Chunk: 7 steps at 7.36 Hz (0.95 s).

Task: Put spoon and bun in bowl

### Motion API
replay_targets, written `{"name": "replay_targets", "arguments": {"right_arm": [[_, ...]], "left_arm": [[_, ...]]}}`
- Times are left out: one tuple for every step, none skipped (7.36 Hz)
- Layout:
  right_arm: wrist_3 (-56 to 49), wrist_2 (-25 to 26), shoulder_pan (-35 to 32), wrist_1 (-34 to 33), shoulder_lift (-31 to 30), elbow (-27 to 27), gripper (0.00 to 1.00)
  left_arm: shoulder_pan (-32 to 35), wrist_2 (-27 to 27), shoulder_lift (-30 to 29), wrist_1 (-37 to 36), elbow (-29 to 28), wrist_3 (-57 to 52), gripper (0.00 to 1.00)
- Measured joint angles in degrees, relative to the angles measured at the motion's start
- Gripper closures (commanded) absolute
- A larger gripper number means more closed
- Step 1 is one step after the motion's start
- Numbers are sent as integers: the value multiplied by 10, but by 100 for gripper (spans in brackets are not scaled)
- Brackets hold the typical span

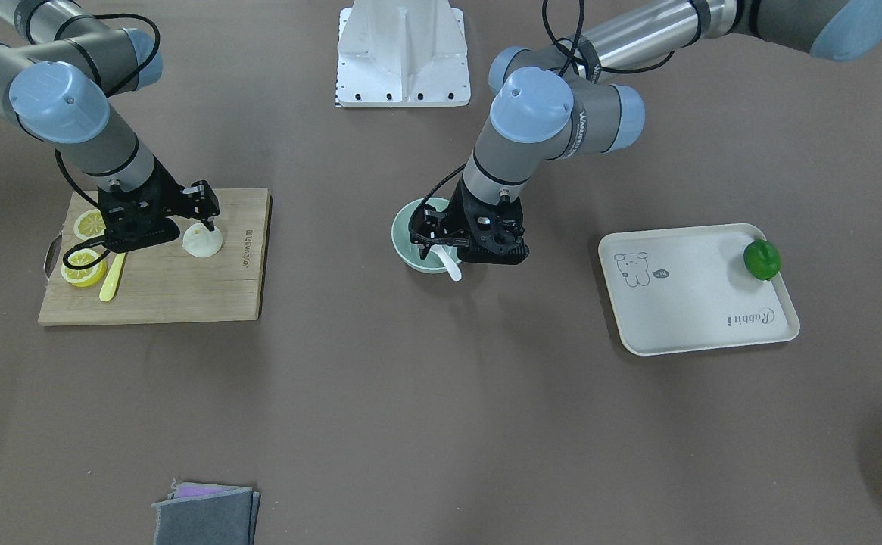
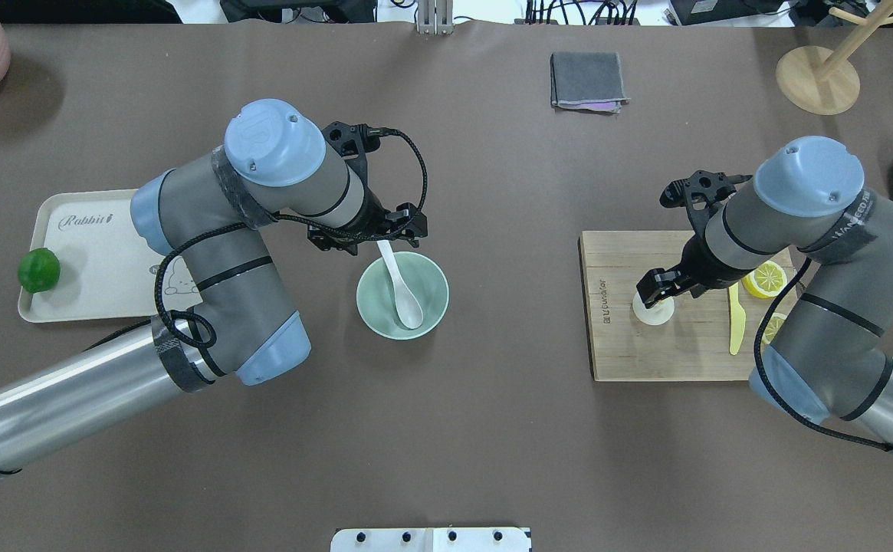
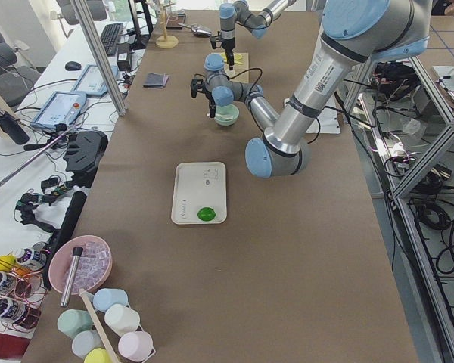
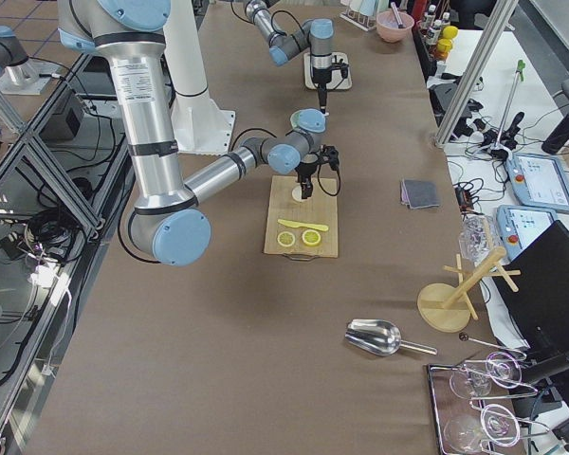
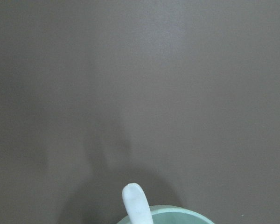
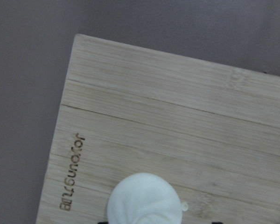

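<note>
1. Front-facing: my left pincer point(image 1: 441, 241) hung spread over the mint-green bowl point(image 1: 403, 235). The white soup spoon point(image 1: 450, 265) lay inside, its handle jutting past the rim.
2. Overhead: my right pincer point(image 2: 654, 287) stood spread just above the steamed bun point(image 2: 657, 313) on the bamboo cutting board point(image 2: 645, 353), well apart from the bowl. Lemon slices point(image 2: 766, 278) and a yellow knife point(image 2: 736, 326) lay on the same board.
3. Left wrist: the spoon's handle tip rose over the bowl's edge.
4. Right wrist: the bun sat near the board's engraved lettering.
</note>
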<state>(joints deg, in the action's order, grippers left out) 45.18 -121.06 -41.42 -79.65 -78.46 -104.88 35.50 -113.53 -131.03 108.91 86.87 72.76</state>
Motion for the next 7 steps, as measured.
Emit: {"name": "replay_targets", "arguments": {"right_arm": [[2, 0, 5, 1, 0, 2, 53], [3, 0, 8, 1, 1, 4, 92], [3, 0, 10, 1, 1, 4, 100], [3, 0, 10, 1, 1, 5, 100], [3, 0, 11, 1, 1, 4, 100], [7, 0, 8, -1, 6, -3, 100], [28, -1, 3, -6, 23, -17, 100]], "left_arm": [[0, 1, 1, 0, 0, 0, 1], [1, 1, 2, 0, 1, 0, 1], [1, 1, 3, 1, 1, 0, 1], [2, 1, 3, 1, 2, 0, 1], [3, 1, 3, 1, 2, 0, 1], [5, 1, 4, 2, 4, 0, 1], [10, 0, 12, 1, 16, -1, 1]]}}
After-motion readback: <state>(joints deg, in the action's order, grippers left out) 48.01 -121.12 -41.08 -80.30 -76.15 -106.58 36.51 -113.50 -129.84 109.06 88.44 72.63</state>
